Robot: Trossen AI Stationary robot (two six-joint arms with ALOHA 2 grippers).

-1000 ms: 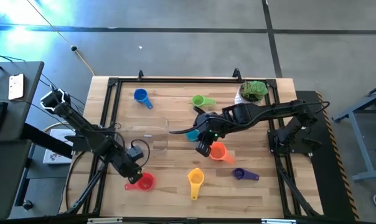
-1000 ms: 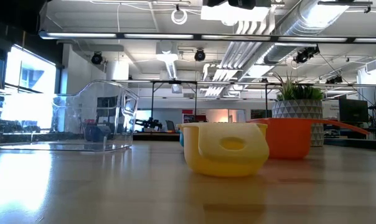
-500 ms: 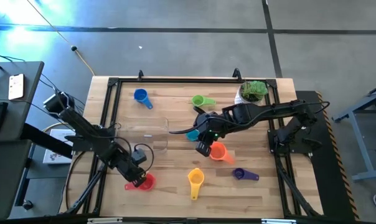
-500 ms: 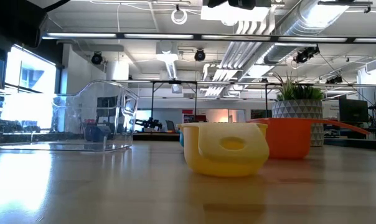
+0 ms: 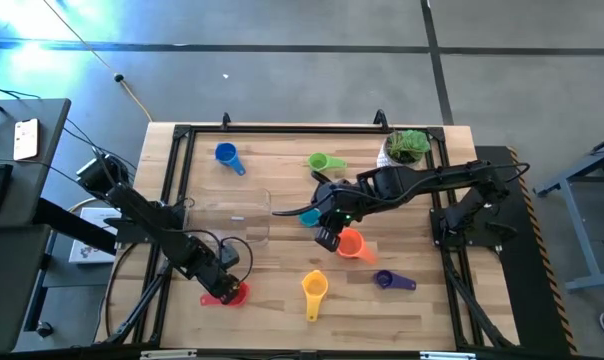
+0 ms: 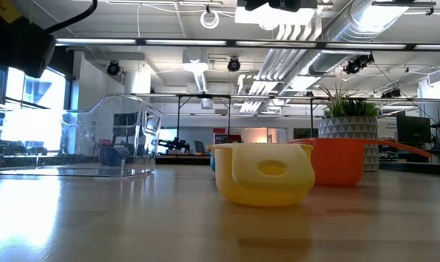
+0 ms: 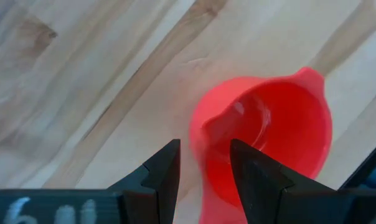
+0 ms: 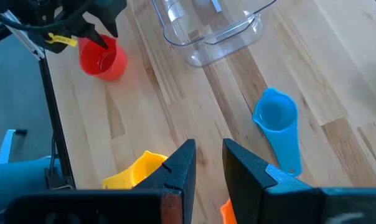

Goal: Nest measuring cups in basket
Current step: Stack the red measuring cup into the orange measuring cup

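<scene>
The red measuring cup (image 5: 234,293) stands upright on the table near the front left. My left gripper (image 7: 203,171) is open just above it, pointing steeply down. One finger (image 7: 165,171) stands outside the cup's rim wall (image 7: 199,134) and the other (image 7: 256,177) over its hollow. My right gripper (image 5: 326,239) hangs high over the table's middle, narrowly open with nothing between its fingers, above the orange cup (image 5: 351,244) and beside the cyan cup (image 8: 276,118). The clear basket (image 5: 238,219) stands left of centre. The yellow cup (image 5: 314,288), purple cup (image 5: 387,281), green cup (image 5: 324,162) and blue cup (image 5: 227,156) lie scattered.
A white pot with a green plant (image 5: 406,148) stands at the far right corner. A black frame (image 5: 182,135) runs along the table's edges. Bare wood lies between the red and yellow cups and in front of the basket.
My left gripper has gone down and a little toward the table's near edge, onto the red cup, staying open. The red cup has kept its place. My right arm has kept still.
</scene>
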